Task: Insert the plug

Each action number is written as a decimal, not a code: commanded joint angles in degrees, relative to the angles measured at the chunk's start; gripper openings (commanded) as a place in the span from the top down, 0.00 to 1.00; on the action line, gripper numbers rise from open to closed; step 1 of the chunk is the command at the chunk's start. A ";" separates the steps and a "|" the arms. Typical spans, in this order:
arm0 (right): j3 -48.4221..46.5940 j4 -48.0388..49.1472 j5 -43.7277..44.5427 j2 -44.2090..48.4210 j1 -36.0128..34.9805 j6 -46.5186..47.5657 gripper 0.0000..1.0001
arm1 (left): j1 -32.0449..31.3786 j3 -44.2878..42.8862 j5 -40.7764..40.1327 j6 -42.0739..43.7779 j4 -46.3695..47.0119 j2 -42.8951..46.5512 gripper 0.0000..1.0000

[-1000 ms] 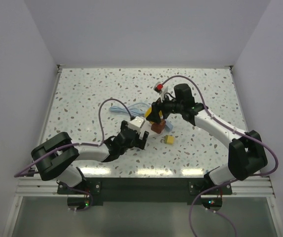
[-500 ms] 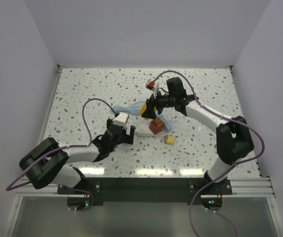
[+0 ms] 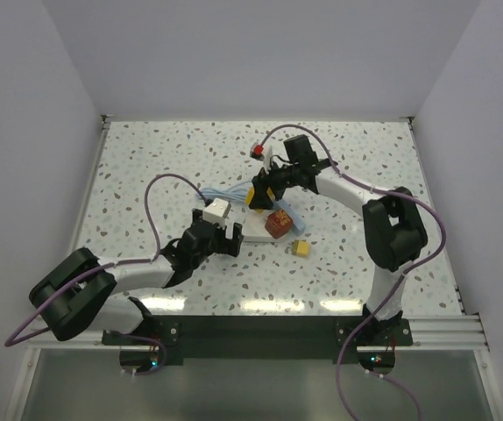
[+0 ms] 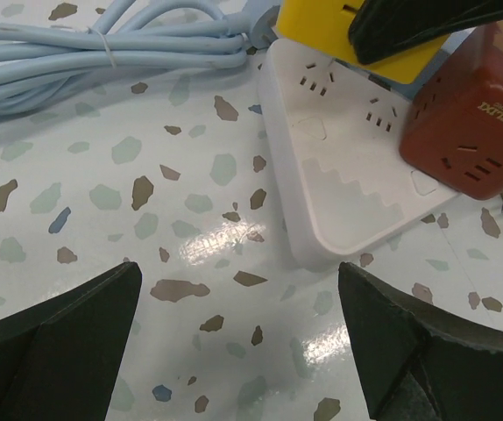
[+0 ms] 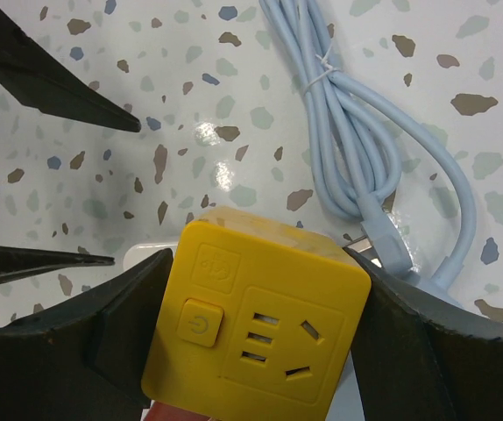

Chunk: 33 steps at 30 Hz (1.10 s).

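right gripper (image 5: 260,338): jaws clamped on the left and right sides of the yellow plug cube (image 5: 256,320); nothing else in the grip
yellow plug cube: centre of the overhead view, lower middle of the right wrist view; socket face and power button face the wrist camera
cube vs strip: cube sits over the upper end of the white power strip (image 4: 348,184); cannot tell whether it is touching or seated
left gripper (image 4: 238,272): jaws spread wide, nothing between them, bare table beneath; just left of the strip in the overhead view
power strip: flat on the table (image 3: 146,167), runs from top centre towards the right edge in the left wrist view, several sockets showing
red cube (image 4: 471,114): on the strip's right part, upper right of the left wrist view, printed text on its side
blue cable (image 5: 365,158): bundled with a tie, upper right of the right wrist view; its plug end lies just beside the yellow cube
small yellow block (image 3: 301,249): on the table, lower right of the strip, apart from it
table surface: white with dark speckles
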<state>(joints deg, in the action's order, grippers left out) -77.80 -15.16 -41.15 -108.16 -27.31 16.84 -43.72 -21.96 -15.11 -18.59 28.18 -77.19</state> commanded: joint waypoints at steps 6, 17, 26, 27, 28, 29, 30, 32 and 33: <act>-4.90 -2.94 0.10 -3.72 0.42 2.23 1.00 | 0.66 0.07 3.95 0.84 0.82 5.46 0.00; -4.99 -3.22 2.65 -5.39 0.59 1.97 1.00 | 1.27 0.07 5.01 0.84 -0.85 7.67 0.00; -3.77 -0.32 1.77 -5.57 1.20 0.04 1.00 | 1.36 0.69 5.01 0.57 -0.85 8.28 0.00; -3.33 0.04 1.51 -5.40 1.38 -0.31 1.00 | 1.36 0.77 5.09 0.48 -0.76 8.19 0.00; -3.15 0.82 1.25 -5.31 1.47 -1.36 1.00 | 1.36 0.95 5.09 0.48 -0.85 8.19 0.00; -3.06 1.18 0.90 -5.31 1.56 -1.89 1.00 | 1.36 1.04 5.09 0.48 -0.76 8.37 0.00; -2.71 1.44 0.89 -5.22 1.65 -2.42 1.00 | 1.36 1.12 5.09 0.40 -0.68 8.28 0.00; -2.27 2.50 0.89 -5.31 1.73 -3.83 1.00 | 1.36 1.39 5.18 0.31 -0.59 8.46 0.00; -2.09 2.76 0.98 -5.31 1.91 -4.27 1.00 | 1.36 1.48 5.44 0.31 -0.41 8.54 0.00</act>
<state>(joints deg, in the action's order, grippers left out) -80.12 -16.95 -39.18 -113.32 -26.13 14.96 -42.76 -21.19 -10.41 -18.44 26.61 -70.04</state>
